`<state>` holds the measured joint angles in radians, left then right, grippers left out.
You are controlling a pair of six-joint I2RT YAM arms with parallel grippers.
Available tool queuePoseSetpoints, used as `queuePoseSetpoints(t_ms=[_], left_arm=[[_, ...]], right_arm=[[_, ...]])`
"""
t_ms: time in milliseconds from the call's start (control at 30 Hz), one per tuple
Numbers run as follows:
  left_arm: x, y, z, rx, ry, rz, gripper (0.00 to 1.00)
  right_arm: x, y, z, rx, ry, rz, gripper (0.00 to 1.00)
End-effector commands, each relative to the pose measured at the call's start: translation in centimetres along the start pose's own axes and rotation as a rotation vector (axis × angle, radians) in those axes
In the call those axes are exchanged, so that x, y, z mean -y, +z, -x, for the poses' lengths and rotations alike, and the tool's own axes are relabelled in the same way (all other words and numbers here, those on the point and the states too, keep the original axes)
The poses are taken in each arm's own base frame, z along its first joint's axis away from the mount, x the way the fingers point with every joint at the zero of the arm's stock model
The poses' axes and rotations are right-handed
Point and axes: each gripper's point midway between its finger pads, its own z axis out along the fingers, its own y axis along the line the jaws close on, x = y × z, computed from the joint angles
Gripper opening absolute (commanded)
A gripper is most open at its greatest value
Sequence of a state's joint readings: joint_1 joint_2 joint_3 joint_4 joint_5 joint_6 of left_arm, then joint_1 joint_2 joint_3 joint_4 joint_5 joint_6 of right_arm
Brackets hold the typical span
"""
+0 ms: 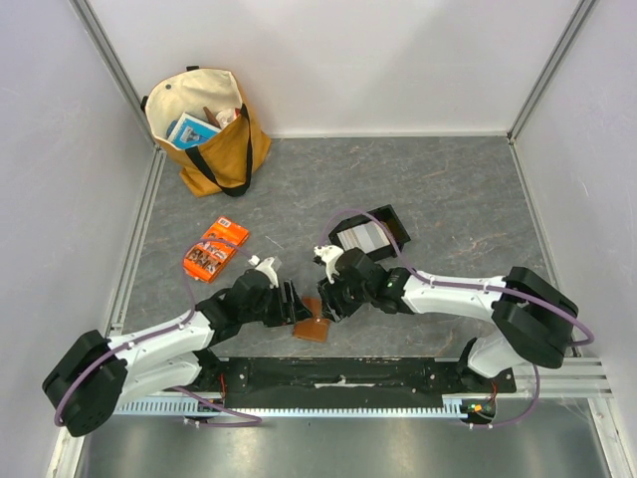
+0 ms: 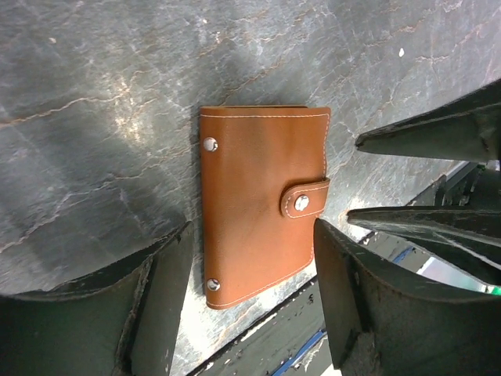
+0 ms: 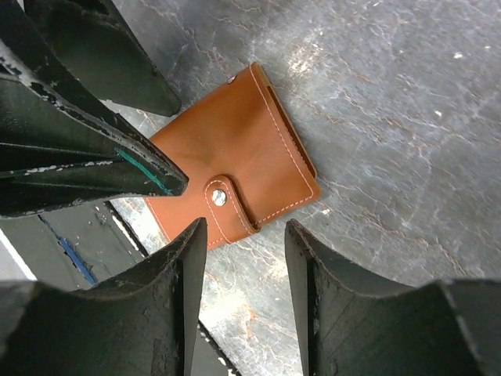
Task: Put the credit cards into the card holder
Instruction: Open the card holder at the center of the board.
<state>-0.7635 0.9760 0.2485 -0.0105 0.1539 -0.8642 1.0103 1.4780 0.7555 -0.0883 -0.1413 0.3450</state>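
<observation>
Card holder [image 2: 262,205] clasped; packet [image 1: 215,249] print unreadable.

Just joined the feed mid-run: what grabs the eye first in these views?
The closed brown card holder, clasp snapped, lies flat near the front edge of the table, with the left gripper and right gripper both poised over it, jaws open. Behind them, the credit cards sit in a black tray. An orange packet and a yellow tote bag lie further left.
</observation>
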Motion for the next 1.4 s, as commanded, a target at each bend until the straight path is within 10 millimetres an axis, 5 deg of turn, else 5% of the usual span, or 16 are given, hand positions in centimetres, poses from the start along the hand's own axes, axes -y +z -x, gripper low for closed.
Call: queuePoseSetpoints(t_ms=[0,233,400,633,700,1000,1200,1367], left_arm=[[-3.4,0.2,-3.3,-0.108,-0.024,0.113,0.69],[-3.7,0.6,-3.9,-0.134,-0.016,0.113,0.57],[-3.5,0.9,-3.7,-0.138,0.006,0.107,0.38],[-1.7,1.9,-2.0,-0.119,0.075,0.070,0.36],[-1.6,2.3,-1.6,-0.130,0.099,0.079,0.28],[-0.1,3.9,-0.9,-0.176,0.149,0.050,0.02],[0.2,3.9,-1.2,-0.165,0.125,0.020,0.02],[-0.4,3.9,-1.3,-0.140,0.078,0.037,0.02]], right_arm=[[-1.7,0.8,0.4,-0.005,-0.066,0.149,0.51],[-1.9,2.2,-0.8,-0.040,-0.071,0.226,0.47],[-1.8,2.1,-2.8,-0.098,-0.034,0.242,0.45],[-2.6,1.2,-5.0,-0.125,0.014,0.308,0.42],[-2.9,1.1,-5.2,-0.132,0.018,0.327,0.40],[-3.9,1.9,-4.2,-0.124,0.038,0.383,0.32],[-4.2,2.7,-3.2,-0.077,0.099,0.384,0.25],[-4.4,3.8,-3.0,-0.032,0.073,0.310,0.05]])
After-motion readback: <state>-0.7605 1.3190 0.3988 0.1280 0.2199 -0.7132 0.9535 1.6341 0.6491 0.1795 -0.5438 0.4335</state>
